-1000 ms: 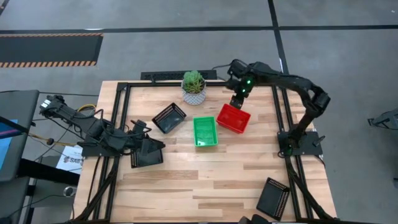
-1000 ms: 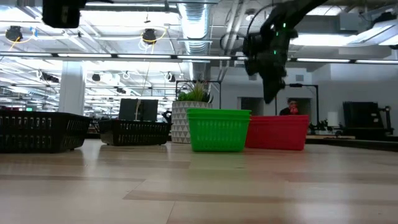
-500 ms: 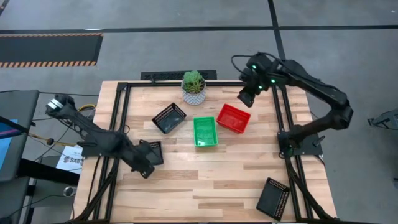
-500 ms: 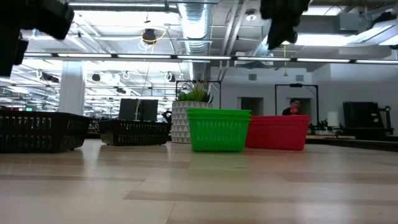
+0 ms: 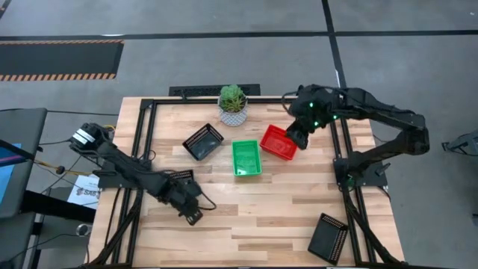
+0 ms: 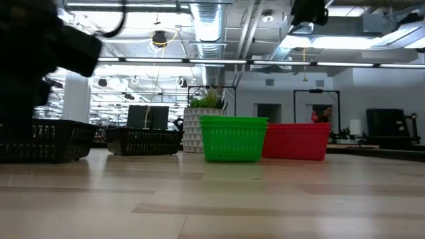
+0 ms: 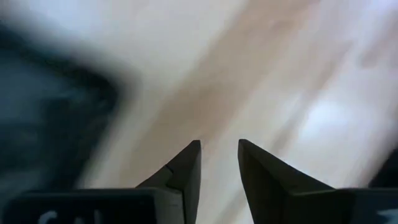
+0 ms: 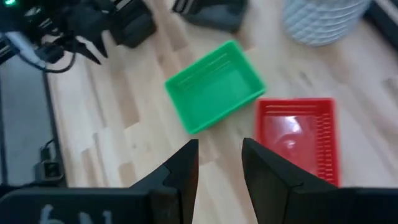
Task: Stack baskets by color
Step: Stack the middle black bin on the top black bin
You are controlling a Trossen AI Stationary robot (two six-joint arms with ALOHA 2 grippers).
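A red basket (image 5: 278, 142), a green basket (image 5: 246, 158) and a black basket (image 5: 204, 141) stand on the table's far half. Another black basket (image 5: 181, 176) sits at the left, partly under my left arm. A third black one (image 5: 328, 236) lies at the near right corner. My left gripper (image 5: 192, 215) is low over bare wood just near of the left black basket (image 7: 50, 124), fingers (image 7: 219, 146) a little apart with nothing between. My right gripper (image 5: 295, 137) hangs high over the red basket's right side (image 8: 298, 140), open (image 8: 219, 144) and empty.
A green plant in a white pot (image 5: 232, 104) stands at the far edge behind the baskets. The table's dark frame rails (image 5: 142, 142) run along its left and right sides. Bare wood (image 5: 261, 217) fills the near middle.
My right gripper has risen from just above the red basket to high over the table and has come a little toward the near edge. My left gripper has swung down and toward the near edge, off the left black basket onto bare wood. The baskets in the middle have stayed put.
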